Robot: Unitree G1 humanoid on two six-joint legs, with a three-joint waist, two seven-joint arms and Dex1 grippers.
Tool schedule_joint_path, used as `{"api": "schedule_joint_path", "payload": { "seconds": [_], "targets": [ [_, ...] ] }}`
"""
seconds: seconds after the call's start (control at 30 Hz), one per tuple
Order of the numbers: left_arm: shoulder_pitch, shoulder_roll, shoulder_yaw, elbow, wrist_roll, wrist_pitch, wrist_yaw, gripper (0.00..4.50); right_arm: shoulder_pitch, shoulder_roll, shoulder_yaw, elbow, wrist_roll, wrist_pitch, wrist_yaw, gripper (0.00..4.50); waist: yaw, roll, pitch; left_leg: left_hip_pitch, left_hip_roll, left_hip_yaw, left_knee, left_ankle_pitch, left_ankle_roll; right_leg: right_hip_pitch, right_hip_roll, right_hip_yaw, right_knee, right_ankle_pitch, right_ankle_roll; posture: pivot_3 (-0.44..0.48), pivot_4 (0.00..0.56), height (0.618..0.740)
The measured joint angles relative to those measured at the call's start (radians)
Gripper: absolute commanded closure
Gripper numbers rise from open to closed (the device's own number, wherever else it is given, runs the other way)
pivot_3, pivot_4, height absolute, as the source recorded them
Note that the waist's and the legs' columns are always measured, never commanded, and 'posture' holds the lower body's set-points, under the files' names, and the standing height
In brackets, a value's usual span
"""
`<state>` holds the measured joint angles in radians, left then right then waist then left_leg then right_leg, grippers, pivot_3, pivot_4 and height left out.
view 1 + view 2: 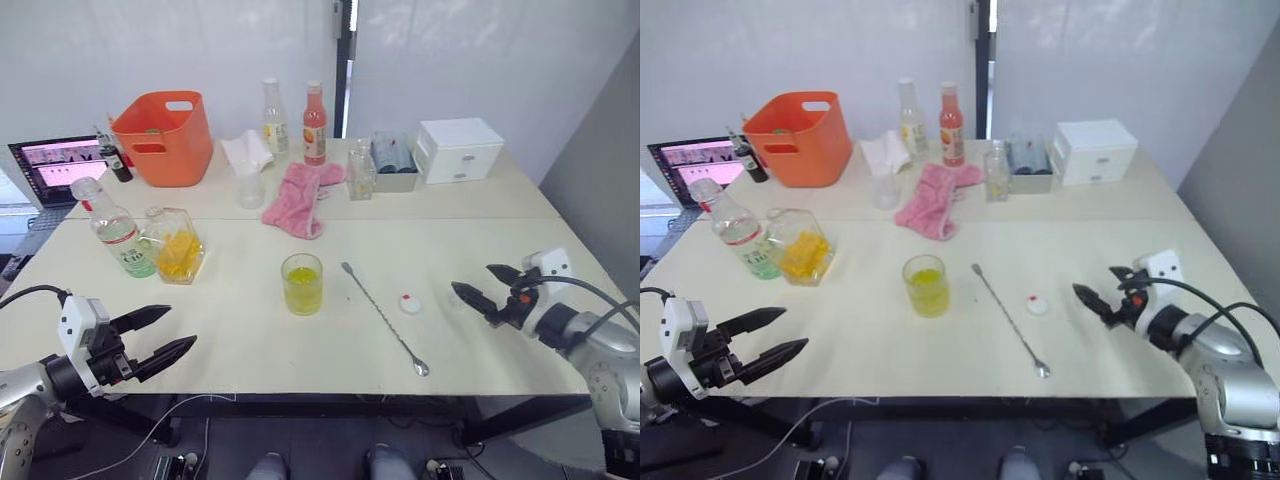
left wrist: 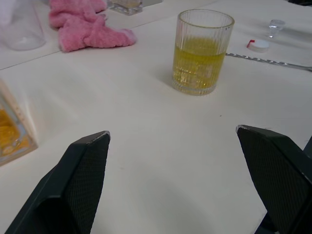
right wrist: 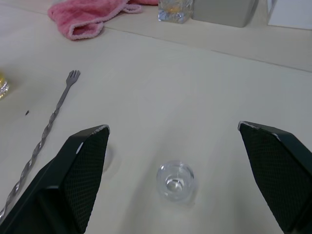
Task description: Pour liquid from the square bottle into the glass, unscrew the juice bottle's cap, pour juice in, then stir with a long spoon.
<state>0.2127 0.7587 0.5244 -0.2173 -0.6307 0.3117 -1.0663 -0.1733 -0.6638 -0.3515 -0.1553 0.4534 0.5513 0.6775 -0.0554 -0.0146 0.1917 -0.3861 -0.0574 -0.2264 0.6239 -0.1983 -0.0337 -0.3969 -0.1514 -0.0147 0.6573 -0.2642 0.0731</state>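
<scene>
Table front edge bare | left claw apart | right claw apart, near cap

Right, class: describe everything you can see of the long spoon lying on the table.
The long spoon is a thin silver metal bar spoon with a twisted stem. One end carries a small bowl, near the table's front edge; the other ends in a tiny fork, pointing toward the back. It lies flat and slantwise on the pale table, just right of the glass of yellow liquid, with the white cap beside its stem. Nothing grips it.
</scene>
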Motion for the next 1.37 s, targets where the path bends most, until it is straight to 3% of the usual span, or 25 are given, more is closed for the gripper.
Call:
{"api": "schedule_joint_path", "payload": {
  "seconds": [0.2,0.53,0.83,1.03,1.37],
  "targets": [
    [-0.009,0.001,0.0,0.007,0.015,-0.006,0.019,0.13,0.033,-0.031,-0.035,0.022,0.001,-0.014,0.015,0.02,0.041,0.0,0.0,-0.004,0.002,0.009,0.0,-0.001,-0.002,-0.008,0.001,0.009,-0.002,0.002,-0.001,0.0,0.15,0.723],
    [-0.039,0.003,-0.01,0.043,0.059,-0.012,0.027,0.13,0.136,-0.046,-0.114,0.051,0.002,-0.094,0.08,0.02,0.043,0.0,0.0,-0.003,0.002,0.017,0.0,-0.002,-0.004,-0.008,0.001,0.017,-0.005,0.004,0.003,0.0,0.15,0.723],
    [-0.11,0.031,-0.017,0.25,0.105,-0.072,0.016,0.13,0.274,-0.077,-0.245,0.067,0.013,-0.211,0.183,0.02,0.036,0.0,0.0,0.0,0.004,0.033,0.0,-0.003,-0.005,-0.008,0.002,0.029,-0.01,0.008,0.007,0.0,0.15,0.723],
    [-0.121,0.03,-0.009,0.391,0.123,-0.16,0.006,0.13,0.313,-0.071,-0.254,0.089,0.013,-0.261,0.195,0.02,0.036,-0.001,0.0,0.001,0.005,0.036,0.0,-0.003,-0.005,-0.008,0.002,0.032,-0.011,0.01,0.009,0.0,0.15,0.723],
    [-0.124,0.029,-0.009,0.391,0.121,-0.176,0.006,0.13,0.314,-0.069,-0.254,0.09,0.033,-0.262,0.194,0.02,0.04,-0.001,0.0,0.001,0.005,0.036,0.0,-0.003,-0.006,-0.008,0.002,0.032,-0.011,0.01,0.009,0.0,0.15,0.723]
  ]
}}
